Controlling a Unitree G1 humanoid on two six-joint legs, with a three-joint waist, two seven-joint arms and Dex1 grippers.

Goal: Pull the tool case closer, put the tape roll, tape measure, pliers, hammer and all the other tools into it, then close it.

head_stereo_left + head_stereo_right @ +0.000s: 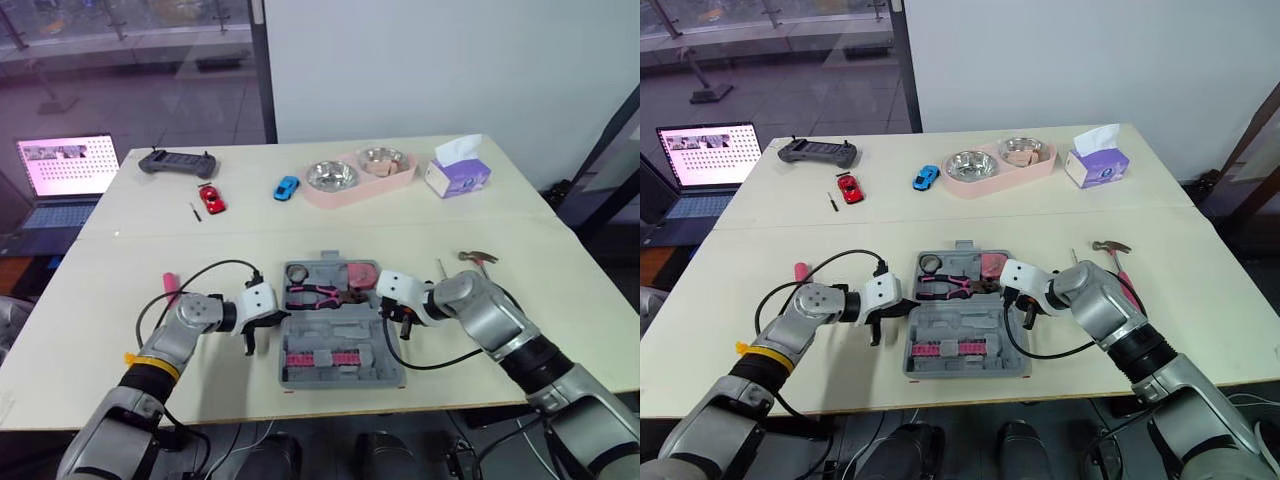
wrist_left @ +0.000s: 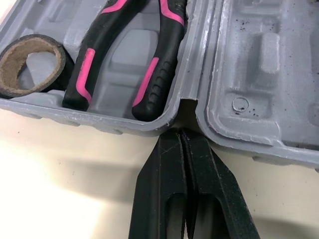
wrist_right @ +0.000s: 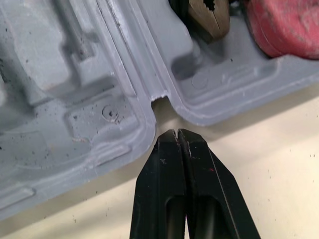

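The grey tool case [image 1: 345,372] lies open at the table's front middle. Its far half holds the black tape roll [image 2: 31,64], the pink-and-black pliers [image 2: 124,59] and a pink tape measure [image 1: 362,275]. A pink bit rack [image 1: 320,358] sits in the near half. My left gripper [image 2: 180,134] is shut and empty, with its tips at the hinge notch on the case's left side. At the hinge notch on the right side, my right gripper [image 3: 177,133] is shut on nothing. The hammer [image 1: 478,260] lies on the table right of the case. A pink tool [image 1: 170,285] lies to the left.
Further back are a small screwdriver [image 1: 195,211], a red toy car [image 1: 211,198], a blue toy car [image 1: 287,187], a game controller [image 1: 177,161], a pink tray [image 1: 318,196] with two steel bowls and a tissue box [image 1: 457,175]. A laptop [image 1: 65,170] stands off the far left.
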